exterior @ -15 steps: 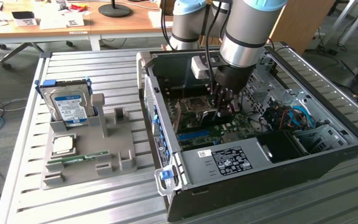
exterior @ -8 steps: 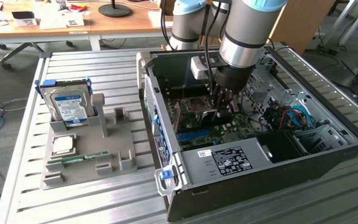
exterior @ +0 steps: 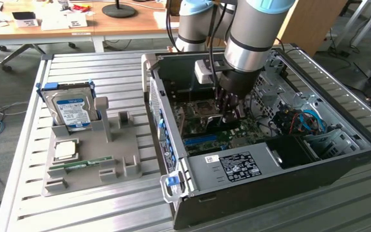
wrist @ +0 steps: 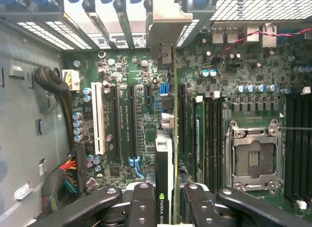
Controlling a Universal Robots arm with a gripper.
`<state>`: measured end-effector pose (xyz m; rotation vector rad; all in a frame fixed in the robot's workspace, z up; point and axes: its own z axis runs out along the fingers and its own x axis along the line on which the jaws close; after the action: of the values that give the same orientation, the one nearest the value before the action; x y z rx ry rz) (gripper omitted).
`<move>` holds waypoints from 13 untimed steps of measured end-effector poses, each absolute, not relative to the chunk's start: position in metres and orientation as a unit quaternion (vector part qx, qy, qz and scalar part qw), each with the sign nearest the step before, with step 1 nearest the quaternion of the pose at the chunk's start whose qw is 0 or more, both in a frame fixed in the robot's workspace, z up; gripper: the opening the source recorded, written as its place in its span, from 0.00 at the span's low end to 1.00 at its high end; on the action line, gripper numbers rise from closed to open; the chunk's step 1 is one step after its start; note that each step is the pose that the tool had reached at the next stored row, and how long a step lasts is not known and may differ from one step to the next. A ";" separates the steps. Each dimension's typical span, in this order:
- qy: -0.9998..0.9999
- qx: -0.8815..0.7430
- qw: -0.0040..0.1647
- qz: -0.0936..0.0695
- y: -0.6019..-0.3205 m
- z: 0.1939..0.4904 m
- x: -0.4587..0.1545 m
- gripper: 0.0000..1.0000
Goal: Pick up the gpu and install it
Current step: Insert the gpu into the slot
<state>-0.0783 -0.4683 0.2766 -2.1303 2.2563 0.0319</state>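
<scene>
My gripper is shut on the gpu, which I see edge-on: a thin green board with a dark face standing upright between the fingers. Its silver end bracket reaches the rear slot openings of the case. The card stands over the motherboard, lined up among the long black expansion slots. Whether its lower edge sits in a slot I cannot tell. In the exterior view the gripper is lowered inside the open computer case, over the motherboard.
The empty CPU socket and memory slots lie beside the card. A cable bundle runs along the case wall. Outside the case, a grey fixture holds a hard drive, a memory stick and a CPU chip.
</scene>
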 end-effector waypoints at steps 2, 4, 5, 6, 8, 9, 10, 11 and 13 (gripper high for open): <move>0.727 -0.686 0.019 0.010 -0.468 0.275 -0.079 0.27; 0.727 -0.686 0.019 0.010 -0.468 0.274 -0.079 0.27; 0.727 -0.686 0.019 0.010 -0.468 0.273 -0.079 0.27; 0.727 -0.686 0.019 0.010 -0.468 0.273 -0.079 0.27; 0.727 -0.686 0.019 0.010 -0.468 0.272 -0.079 0.27; 0.727 -0.686 0.019 0.010 -0.468 0.271 -0.079 0.27; 0.727 -0.686 0.019 0.010 -0.468 0.271 -0.079 0.27; 0.727 -0.686 0.019 0.010 -0.468 0.270 -0.079 0.27; 0.727 -0.686 0.019 0.010 -0.468 0.268 -0.079 0.27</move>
<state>-0.0791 -0.4684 0.2685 -2.1304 2.2564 0.0319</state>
